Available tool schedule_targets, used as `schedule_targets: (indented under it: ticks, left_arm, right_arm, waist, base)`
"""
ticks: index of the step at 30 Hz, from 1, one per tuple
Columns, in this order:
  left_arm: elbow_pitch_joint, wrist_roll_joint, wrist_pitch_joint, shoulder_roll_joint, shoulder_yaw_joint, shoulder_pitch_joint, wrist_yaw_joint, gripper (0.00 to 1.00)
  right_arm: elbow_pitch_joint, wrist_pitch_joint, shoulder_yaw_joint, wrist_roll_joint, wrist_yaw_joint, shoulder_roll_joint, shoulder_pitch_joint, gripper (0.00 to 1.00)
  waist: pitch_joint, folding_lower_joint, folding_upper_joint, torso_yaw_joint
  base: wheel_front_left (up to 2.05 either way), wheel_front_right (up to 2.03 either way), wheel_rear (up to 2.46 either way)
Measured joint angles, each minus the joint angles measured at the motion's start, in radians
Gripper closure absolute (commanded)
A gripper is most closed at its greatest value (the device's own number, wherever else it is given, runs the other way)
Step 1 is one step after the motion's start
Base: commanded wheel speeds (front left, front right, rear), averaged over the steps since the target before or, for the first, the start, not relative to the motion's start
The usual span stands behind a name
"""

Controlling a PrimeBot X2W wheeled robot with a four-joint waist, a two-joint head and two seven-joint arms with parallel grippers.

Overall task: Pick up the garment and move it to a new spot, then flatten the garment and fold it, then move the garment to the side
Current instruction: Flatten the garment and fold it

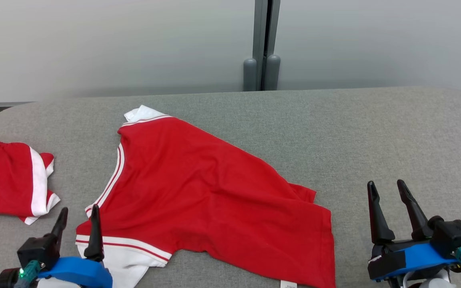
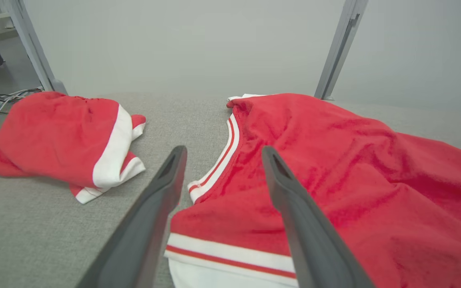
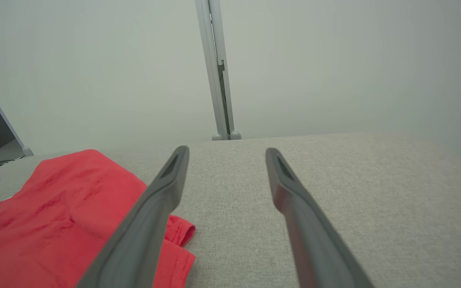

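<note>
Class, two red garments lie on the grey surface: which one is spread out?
The central garment, beside the left tool; the small garment at far left lies bundled.

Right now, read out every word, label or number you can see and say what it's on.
No text can be read.
The small white tag at the near edge of the red shirt with white trim: tiny marks, too small to read.

Open table (image 1: pixel 374 132) right of the shirt (image 1: pixel 198 188) — another red garment (image 1: pixel 6 180) crowds the left.
</note>
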Motion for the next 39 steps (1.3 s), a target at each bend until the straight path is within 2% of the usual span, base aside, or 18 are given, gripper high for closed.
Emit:
schedule_targets:
  ticks: [4, 8, 13, 25, 35, 39]
  left_arm:
    - [-0.100, 0.021, -0.011, -0.008, 0.056, 0.014, 0.025, 0.00]
    - [-0.257, 0.074, -0.012, -0.042, 0.133, 0.053, 0.040, 0.00]
    - [-0.356, 0.127, -0.012, -0.079, 0.201, 0.125, 0.025, 0.00]
    - [-0.331, 0.191, -0.012, -0.100, 0.240, 0.229, -0.043, 0.00]
    - [-0.297, 0.232, 0.025, -0.090, 0.199, 0.210, -0.042, 0.00]
    - [-0.309, 0.230, 0.046, -0.084, 0.184, 0.185, -0.055, 0.00]
  right_arm:
    - [-0.010, 0.000, -0.010, 0.000, 0.000, 0.000, 0.014, 0.00]
    - [-0.020, 0.000, -0.014, 0.000, 0.000, 0.000, 0.021, 0.00]
    - [-0.028, 0.000, -0.017, 0.002, 0.000, 0.000, 0.048, 0.00]
    - [-0.051, 0.000, -0.021, -0.002, 0.000, 0.000, 0.135, 0.00]
    - [-0.095, 0.024, -0.001, -0.029, 0.000, 0.000, 0.163, 0.00]
    - [-0.101, 0.039, -0.001, -0.041, 0.000, 0.000, 0.163, 0.00]
  waist:
    - [-0.014, 0.0000, 0.0000, 0.012]
    - [-0.028, -0.0001, 0.0000, 0.023]
    - [-0.051, 0.0000, 0.0000, 0.034]
    - [-0.089, -0.0001, 0.0000, 0.053]
    - [-0.102, -0.0002, -0.0001, 0.053]
    - [-0.096, 0.0000, 0.0000, 0.055]
  base:
    - [0.00, 0.00, 0.00]
    - [0.00, 0.00, 0.00]
    - [0.00, 0.00, 0.00]
    - [0.00, 0.00, 0.00]
    - [0.00, 0.00, 0.00]
    - [0.00, 0.00, 0.00]
